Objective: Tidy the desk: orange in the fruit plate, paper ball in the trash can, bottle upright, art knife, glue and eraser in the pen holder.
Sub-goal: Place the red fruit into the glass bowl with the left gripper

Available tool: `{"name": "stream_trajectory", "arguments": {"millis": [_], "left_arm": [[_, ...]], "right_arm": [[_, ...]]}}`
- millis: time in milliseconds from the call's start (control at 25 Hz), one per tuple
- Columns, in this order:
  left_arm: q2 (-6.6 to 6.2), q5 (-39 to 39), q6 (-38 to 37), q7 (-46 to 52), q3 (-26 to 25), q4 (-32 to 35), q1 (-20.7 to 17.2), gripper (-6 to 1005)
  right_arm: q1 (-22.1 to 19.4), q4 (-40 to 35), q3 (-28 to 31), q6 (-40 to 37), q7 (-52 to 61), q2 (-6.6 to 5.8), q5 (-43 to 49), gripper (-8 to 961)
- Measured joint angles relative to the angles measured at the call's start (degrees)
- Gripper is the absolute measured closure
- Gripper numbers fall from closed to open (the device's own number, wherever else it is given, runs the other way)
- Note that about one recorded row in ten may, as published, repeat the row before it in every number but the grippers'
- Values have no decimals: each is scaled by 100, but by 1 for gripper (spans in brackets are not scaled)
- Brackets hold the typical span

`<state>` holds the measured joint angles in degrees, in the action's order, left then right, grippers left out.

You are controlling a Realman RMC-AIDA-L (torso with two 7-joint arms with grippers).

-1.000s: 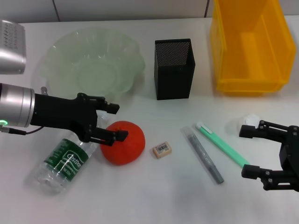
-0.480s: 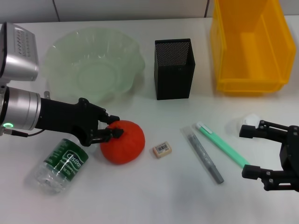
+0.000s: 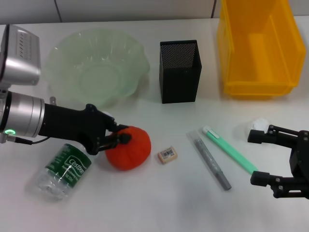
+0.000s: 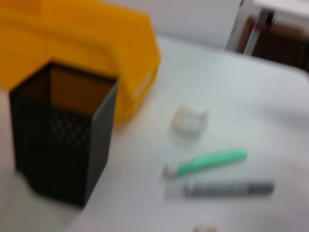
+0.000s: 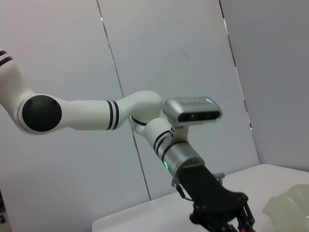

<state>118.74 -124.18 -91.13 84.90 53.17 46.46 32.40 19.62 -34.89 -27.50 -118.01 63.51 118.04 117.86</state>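
The left claw (image 3: 116,135) reaches in from the left edge of the white counter (image 3: 159,203), its black fingers clamped on the left flank of the matte red-orange round orange (image 3: 129,148); the orange sits on the counter towards the front left, and whether it is lifted clear of the surface cannot be told; just beside it, under the left arm, lies the small clear crinkled plastic bottle with a green label (image 3: 62,170), on its side; behind both, near the back left corner, stands the large translucent pale green fruit plate with a wavy rim (image 3: 60,53); the black square metal-mesh pen holder (image 3: 180,71) stands at the middle of the back edge, and the big bright yellow rectangular plastic trash can (image 3: 258,46) fills the back right corner; near the orange, on its right and apart from it, lies the tiny beige eraser with a white barcode label (image 3: 167,154); further right lie a grey pen-shaped stick (image 3: 209,160) and a mint-green pen-shaped stick (image 3: 230,149), side by side and apart; a crumpled white paper ball (image 3: 257,125) rests near the right edge; the right claw (image 3: 259,157) hovers by the front right corner, its fingers spread apart and holding nothing.
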Motion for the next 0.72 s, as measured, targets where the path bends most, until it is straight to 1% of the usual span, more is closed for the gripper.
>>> {"name": "stream_trajectory", "arguments": {"millis": [120, 200, 240, 280, 320, 440, 480, 520, 560, 640, 680, 720], "left_arm": [[-14, 613, -334, -16, -60, 76, -82, 836], [-25, 1112, -560, -37, -162, 185, -161, 836], [-30, 1357, -649, -44, -237, 252, -204, 835], [-27, 1894, -652, -58, -518, 369, -289, 835], [-27, 1894, -652, -58, -518, 369, -289, 835], [-19, 2617, -374, -150, -965, 308, -354, 835], [-19, 2996, -113, -314, -1118, 127, -373, 834], [-19, 2996, -113, -314, -1118, 127, -373, 834], [-19, 3127, 68, -384, -1132, 37, -381, 834], [-17, 3362, 570, -446, -1140, -151, -394, 819], [-4, 3505, 1209, -432, -1115, -377, -389, 811], [-4, 3505, 1209, -432, -1115, -377, -389, 803]], "right_arm": [[-2, 0, 30, -2, 1, 0, 0, 115], [-2, 0, 55, -3, 2, 0, -4, 115], [-2, 0, 60, -3, 2, 0, -7, 115], [-2, 1, 61, -3, 2, 5, -10, 115], [-2, 1, 61, -3, 2, 5, -10, 115], [8, 16, 62, -3, -20, 20, -10, 115], [16, 29, 61, -3, -24, 25, -10, 115], [23, 40, 61, -2, -27, 26, -10, 115], [33, 60, 61, 2, -32, 28, -10, 115], [45, 77, 61, 11, -36, 30, -10, 115], [50, 85, 61, 21, -38, 45, -10, 115], [50, 85, 61, 21, -38, 45, -10, 115]]}}
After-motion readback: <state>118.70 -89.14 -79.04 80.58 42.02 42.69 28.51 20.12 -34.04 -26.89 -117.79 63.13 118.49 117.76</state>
